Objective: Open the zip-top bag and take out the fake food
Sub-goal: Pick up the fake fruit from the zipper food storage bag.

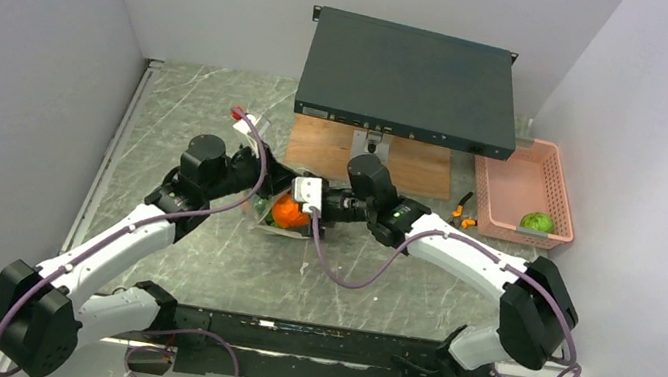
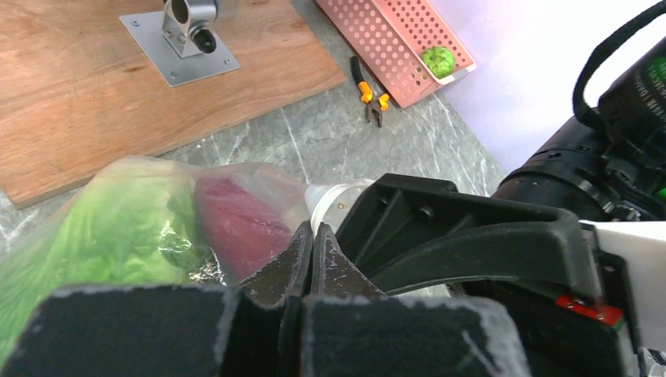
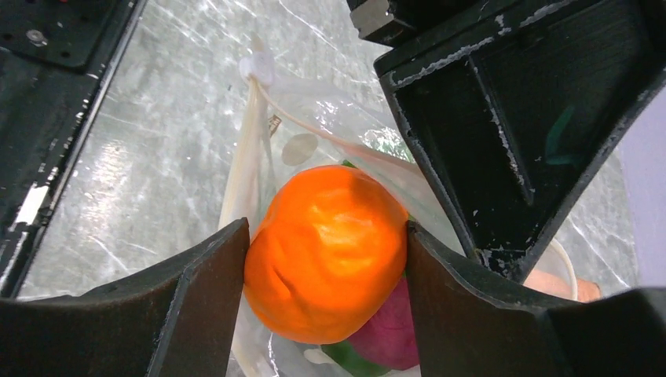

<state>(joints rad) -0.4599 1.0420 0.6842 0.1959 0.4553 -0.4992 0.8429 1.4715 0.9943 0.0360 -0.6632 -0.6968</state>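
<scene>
You had the zip-top bag [image 2: 141,204] mid-tabletop [image 1: 226,268], between both wrists, with its mouth facing right. Left jaws were together, seemingly pinching the bag's rim. Right jaws reached in level from the right and pressed both sides of the orange ball [image 3: 326,251]. Withdrawal likely ran rightward.

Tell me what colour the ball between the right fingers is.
The ball is orange, best seen in the right wrist view.

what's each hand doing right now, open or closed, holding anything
Left hand: closed, pinching the edge of the zip-top bag.
Right hand: closed on the orange ball in the bag.
</scene>
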